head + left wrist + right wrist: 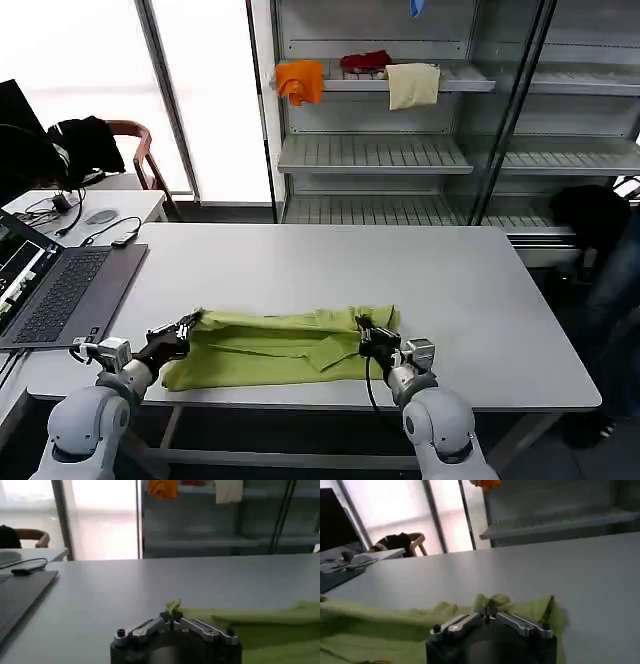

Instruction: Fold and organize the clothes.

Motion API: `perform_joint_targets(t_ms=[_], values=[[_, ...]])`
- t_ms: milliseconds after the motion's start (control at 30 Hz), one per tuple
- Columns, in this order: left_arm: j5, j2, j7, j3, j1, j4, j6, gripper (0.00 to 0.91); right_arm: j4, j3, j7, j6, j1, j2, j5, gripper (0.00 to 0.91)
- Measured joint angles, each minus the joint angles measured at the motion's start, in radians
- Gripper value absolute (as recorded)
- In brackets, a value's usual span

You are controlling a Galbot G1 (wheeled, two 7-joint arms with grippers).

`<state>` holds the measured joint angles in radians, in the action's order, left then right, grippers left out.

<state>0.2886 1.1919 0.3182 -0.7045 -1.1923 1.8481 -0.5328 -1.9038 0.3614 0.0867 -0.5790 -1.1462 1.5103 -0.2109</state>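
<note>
The lime yellow-green T-shirt (275,347) lies bunched in a long band near the table's front edge. My left gripper (186,326) is shut on the shirt's left end, and a tuft of green cloth (173,607) sticks up between its closed fingertips. Over at the shirt's right end, my right gripper (363,327) is shut on a pinch of fabric (490,602). More of the shirt (365,630) spreads out beside the right gripper (489,614). In the left wrist view the left gripper (172,616) has the shirt (260,622) trailing away from it.
An open laptop (60,290) sits at the table's left edge with a cable (110,235) behind it. Behind the white table (330,270) stand shelves holding orange (300,80), red (365,62) and cream (412,85) cloths. A chair with a black garment (85,145) stands at the far left.
</note>
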Motion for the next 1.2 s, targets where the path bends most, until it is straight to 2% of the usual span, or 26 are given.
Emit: perform_joint_targets(t_ms=[67,133,167,200,233,267,300,900,1200], values=[[-0.021,-0.002,0.007,0.001,-0.006,0.004,0.006,0.151,0.000,-0.001,0.000,0.000,-0.003,0.001,0.005,0.000],[-0.043,-0.002,0.015,0.005,-0.012,0.008,0.015,0.191,0.000,-0.001,0.002,0.001,-0.005,0.003,0.011,0.000],[-0.054,-0.002,0.018,0.006,-0.014,0.009,0.017,0.292,0.000,-0.001,0.003,0.001,-0.006,0.004,0.015,0.000],[-0.066,-0.001,0.021,0.007,-0.016,0.011,0.020,0.584,0.000,-0.001,0.003,0.001,-0.007,0.004,0.019,0.000],[-0.076,0.000,0.025,0.009,-0.019,0.013,0.022,0.907,0.000,0.000,0.003,0.001,-0.008,0.005,0.022,0.121],[-0.087,0.001,0.029,0.011,-0.022,0.015,0.024,0.907,0.000,0.000,0.003,0.001,-0.009,0.005,0.027,0.605],[-0.097,0.002,0.030,0.013,-0.025,0.017,0.027,0.907,-0.001,0.000,0.003,0.002,-0.011,0.005,0.032,0.907],[-0.188,0.014,0.019,0.011,-0.030,0.022,0.044,0.907,-0.033,0.026,0.004,0.031,-0.045,0.009,0.222,0.907],[-0.092,0.028,-0.039,-0.016,-0.040,0.035,0.057,0.907,-0.074,0.056,0.019,0.043,-0.063,-0.001,0.265,0.907]])
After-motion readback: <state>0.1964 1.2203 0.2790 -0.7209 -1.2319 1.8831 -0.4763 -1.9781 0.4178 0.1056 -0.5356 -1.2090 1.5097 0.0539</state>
